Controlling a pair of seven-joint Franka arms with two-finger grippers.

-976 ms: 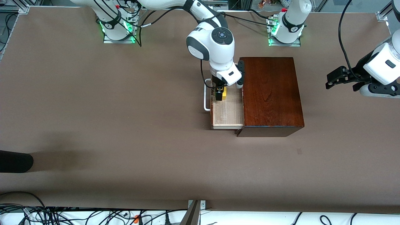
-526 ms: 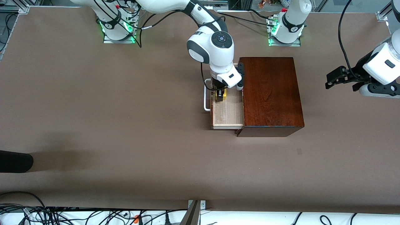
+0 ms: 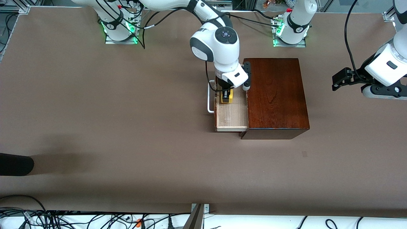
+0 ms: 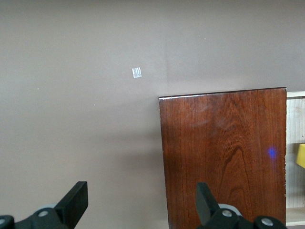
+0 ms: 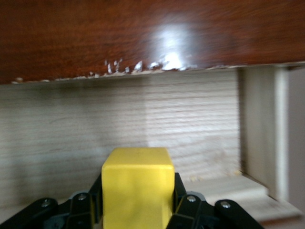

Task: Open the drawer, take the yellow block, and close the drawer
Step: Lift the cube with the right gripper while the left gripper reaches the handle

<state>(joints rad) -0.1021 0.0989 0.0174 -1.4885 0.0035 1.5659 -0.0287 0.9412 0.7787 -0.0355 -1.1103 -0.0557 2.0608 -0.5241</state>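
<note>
The yellow block (image 3: 227, 96) sits pinched between the right gripper's (image 3: 226, 96) fingers, over the open drawer (image 3: 232, 116) of the wooden box (image 3: 276, 95). The left gripper (image 3: 341, 80), fingers spread, waits above the table (image 3: 95, 111) toward its own end.

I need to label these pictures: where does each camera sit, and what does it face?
Front view: high across the table, facing both bases; both arms show.
Left wrist view: on the waiting left arm, over table and wooden box; open left tool.
Right wrist view: in the drawer; right tool shut on yellow block.
Shared: the box.
</note>
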